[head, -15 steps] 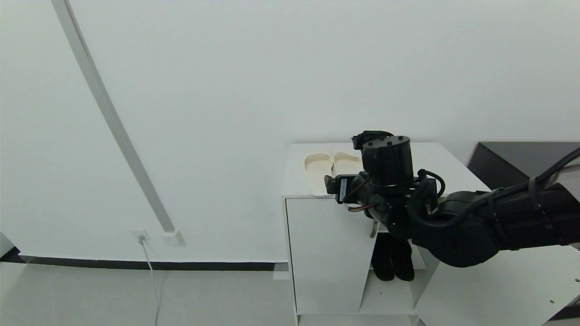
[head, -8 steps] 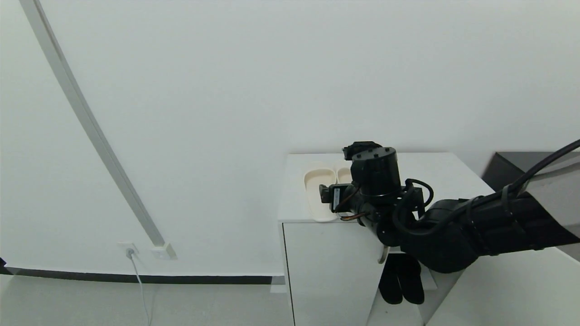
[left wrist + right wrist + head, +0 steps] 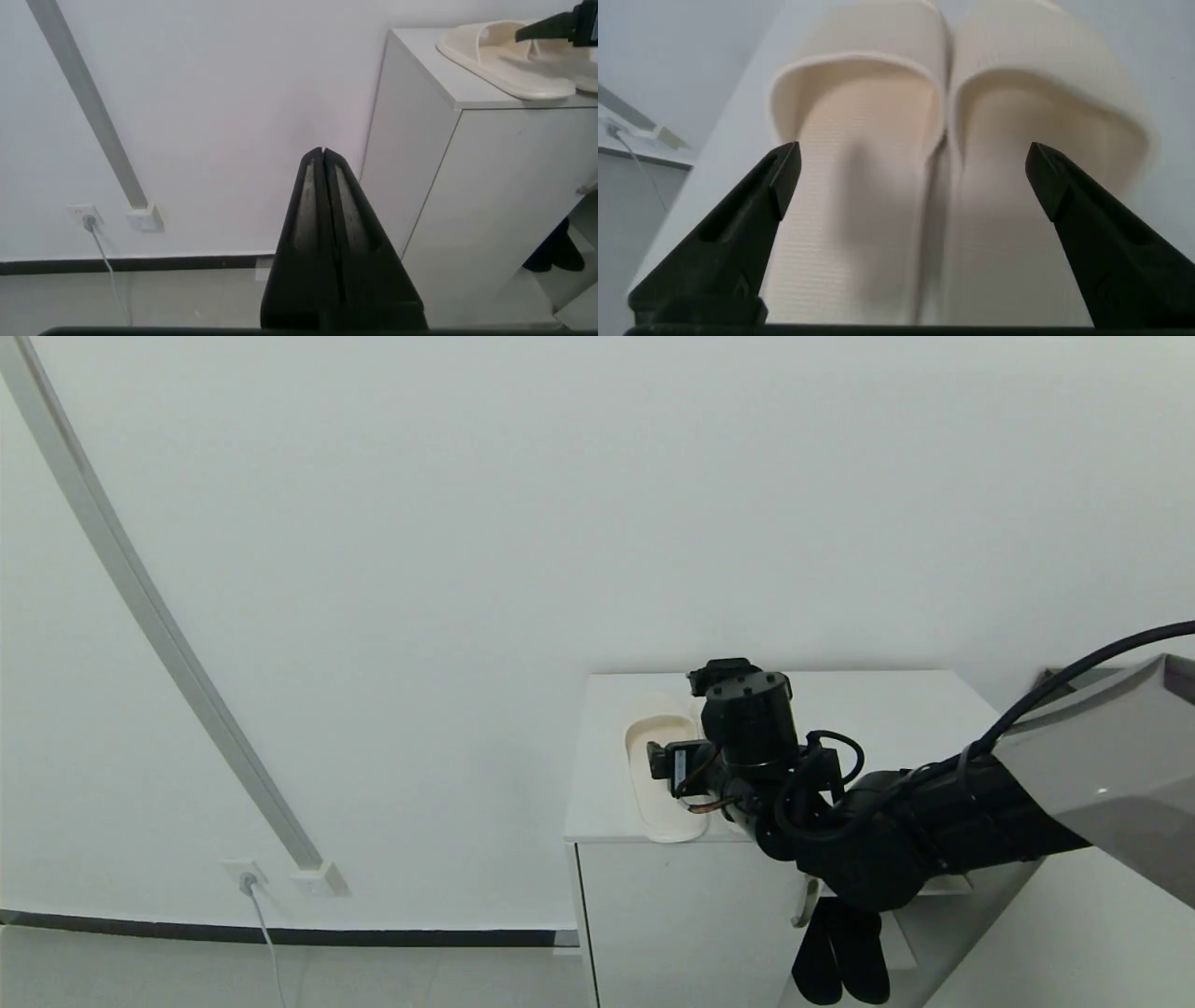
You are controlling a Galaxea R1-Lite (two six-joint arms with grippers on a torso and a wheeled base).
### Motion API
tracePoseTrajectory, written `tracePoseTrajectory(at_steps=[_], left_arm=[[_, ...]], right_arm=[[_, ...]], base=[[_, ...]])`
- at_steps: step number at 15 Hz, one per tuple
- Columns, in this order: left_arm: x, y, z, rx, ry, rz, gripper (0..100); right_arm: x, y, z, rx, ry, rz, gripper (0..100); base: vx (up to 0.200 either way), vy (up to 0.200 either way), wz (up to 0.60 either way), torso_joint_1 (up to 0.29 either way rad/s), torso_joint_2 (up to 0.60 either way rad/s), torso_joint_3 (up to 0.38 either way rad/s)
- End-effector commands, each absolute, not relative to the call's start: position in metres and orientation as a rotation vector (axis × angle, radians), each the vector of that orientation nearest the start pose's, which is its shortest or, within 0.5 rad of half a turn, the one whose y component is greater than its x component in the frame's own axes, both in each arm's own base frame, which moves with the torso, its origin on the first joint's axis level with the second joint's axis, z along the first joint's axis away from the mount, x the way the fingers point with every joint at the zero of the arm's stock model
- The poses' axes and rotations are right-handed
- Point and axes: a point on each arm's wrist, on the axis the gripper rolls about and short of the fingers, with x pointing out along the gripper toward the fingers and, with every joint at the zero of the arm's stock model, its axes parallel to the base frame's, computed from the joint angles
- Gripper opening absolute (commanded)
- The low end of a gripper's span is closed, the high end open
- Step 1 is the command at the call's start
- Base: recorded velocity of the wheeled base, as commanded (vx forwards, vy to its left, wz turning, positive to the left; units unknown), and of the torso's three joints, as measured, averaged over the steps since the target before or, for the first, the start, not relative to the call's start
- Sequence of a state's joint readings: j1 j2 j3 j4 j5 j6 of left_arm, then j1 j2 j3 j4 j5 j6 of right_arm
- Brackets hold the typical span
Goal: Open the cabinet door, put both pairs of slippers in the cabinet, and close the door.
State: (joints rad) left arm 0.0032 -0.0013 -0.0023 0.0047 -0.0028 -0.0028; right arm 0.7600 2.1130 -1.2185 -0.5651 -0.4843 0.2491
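A pair of cream slippers [image 3: 653,770] lies side by side on top of the white cabinet [image 3: 887,709], near its left front corner. My right gripper [image 3: 913,159] hangs open just over them, one finger [image 3: 738,252] over each slipper [image 3: 952,140]. In the head view my right wrist [image 3: 747,728] covers the right slipper. A pair of black slippers [image 3: 840,961] stands inside the cabinet behind its open door [image 3: 1074,943]. My left gripper [image 3: 323,163] is shut and empty, low and to the left of the cabinet [image 3: 448,168], away from the cream slipper [image 3: 505,61].
A white wall stands behind the cabinet, with a slanted grey conduit [image 3: 140,597]. A socket with a plugged cable [image 3: 245,877] sits low on the wall. Open floor lies left of the cabinet.
The head camera has shifted, so the cabinet sits lower in the picture. My right arm has moved a little left over the cream slippers and now hides the right one.
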Motion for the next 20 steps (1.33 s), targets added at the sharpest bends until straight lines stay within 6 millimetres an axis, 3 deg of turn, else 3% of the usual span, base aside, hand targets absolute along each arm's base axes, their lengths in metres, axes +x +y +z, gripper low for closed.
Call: tracePoseTrajectory(at_steps=[1,5,12,13,20], left_arm=[[-0.023,0.000,0.076,-0.003,0.002,0.000,0],[-0.023,0.000,0.076,-0.005,0.002,0.000,0],[-0.023,0.000,0.075,-0.005,0.003,0.002,0],[-0.023,0.000,0.075,-0.005,0.003,0.002,0],[-0.023,0.000,0.075,-0.005,0.003,0.002,0]], right_arm=[[0.319,0.283,0.124,0.030,0.314,0.236,100],[0.340,0.290,0.111,0.027,0.299,0.218,100],[0.363,0.288,0.115,0.003,0.247,0.199,100],[0.363,0.288,0.115,0.003,0.245,0.198,0],[0.363,0.287,0.117,0.005,0.244,0.198,0]], base=[[0.000,0.000,0.00,0.000,0.00,0.000],[0.000,0.000,0.00,0.000,0.00,0.000],[0.000,0.000,0.00,0.000,0.00,0.000],[0.000,0.000,0.00,0.000,0.00,0.000],[0.000,0.000,0.00,0.000,0.00,0.000]])
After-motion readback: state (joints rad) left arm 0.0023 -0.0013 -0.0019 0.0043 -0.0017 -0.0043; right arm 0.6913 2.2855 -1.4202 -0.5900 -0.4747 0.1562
